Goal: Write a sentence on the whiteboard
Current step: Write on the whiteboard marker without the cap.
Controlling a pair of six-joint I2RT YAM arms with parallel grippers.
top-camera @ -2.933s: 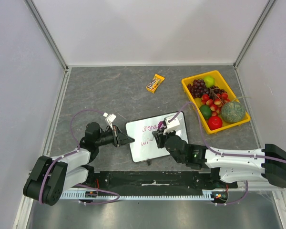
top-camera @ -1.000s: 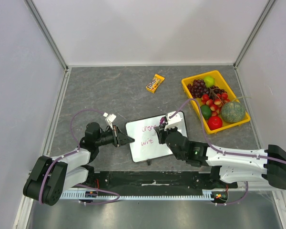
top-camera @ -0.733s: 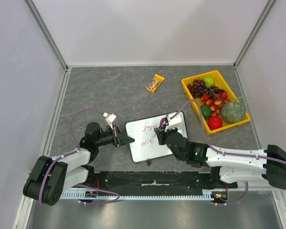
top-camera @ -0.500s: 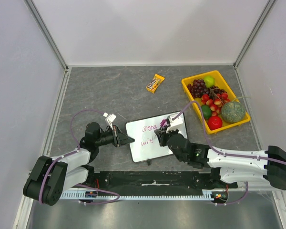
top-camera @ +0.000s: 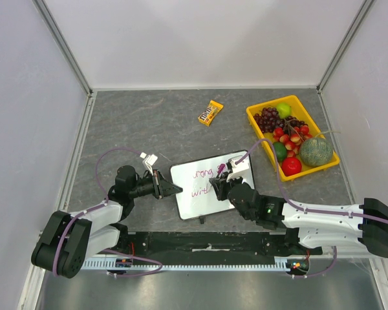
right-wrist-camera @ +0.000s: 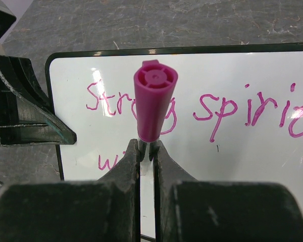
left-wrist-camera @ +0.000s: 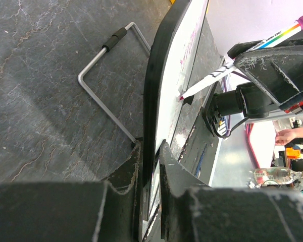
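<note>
While the left fingers (left-wrist-camera: 125, 174) pinch the left edge of a small white rectangular whiteboard (top-camera: 195, 201) with rounded corners and a thin black rim, one finger on each face, the right fingers (right-wrist-camera: 125, 169) are clamped shut around a white-barrelled marker pen (right-wrist-camera: 154, 103) with a magenta end. The board sits near the front middle of the grey stone-patterned tabletop (top-camera: 142, 123), between the two arms. From the left wrist, the pen's tip appears to meet the board's white face.

A thin pink handwritten sentence (right-wrist-camera: 207, 108) runs across the top of the board and reads "Strong spirit". A second line starts below it at the left with a "w", and the rest is hidden behind the right fingers. A bent metal wire stand (left-wrist-camera: 106, 85) with a short black sleeve is attached to the board's back.

At the far right, well apart from the board, a yellow plastic tray (top-camera: 261, 126) holds grapes, apples and a melon. An orange candy packet (top-camera: 211, 112) lies alone near the far middle.
</note>
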